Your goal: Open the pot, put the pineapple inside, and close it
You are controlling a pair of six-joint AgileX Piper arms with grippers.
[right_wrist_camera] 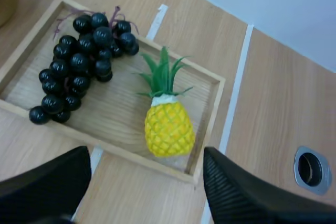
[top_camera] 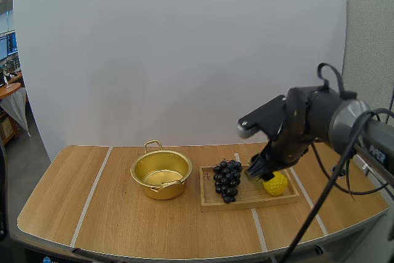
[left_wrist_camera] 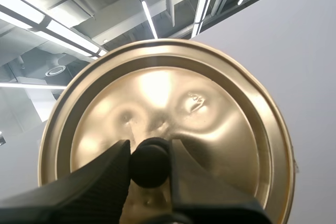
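My right tool (top_camera: 257,169) hangs with its fingers apart just above the pineapple (right_wrist_camera: 168,127). The pineapple lies at the right end of the wooden tray (right_wrist_camera: 211,124), with the grapes (right_wrist_camera: 79,61) to its left. The pot (top_camera: 161,170) stands open on the tabletop (top_camera: 92,214), left of the tray. My left tool (left_wrist_camera: 149,162) is clamped on the lid (left_wrist_camera: 210,114) by its knob.

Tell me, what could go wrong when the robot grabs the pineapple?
The pineapple lies close to the wall of the tray, so a finger of the open right gripper might hit it and slip off.
The left gripper pinches the lid only by its small knob; it could tilt or drop.
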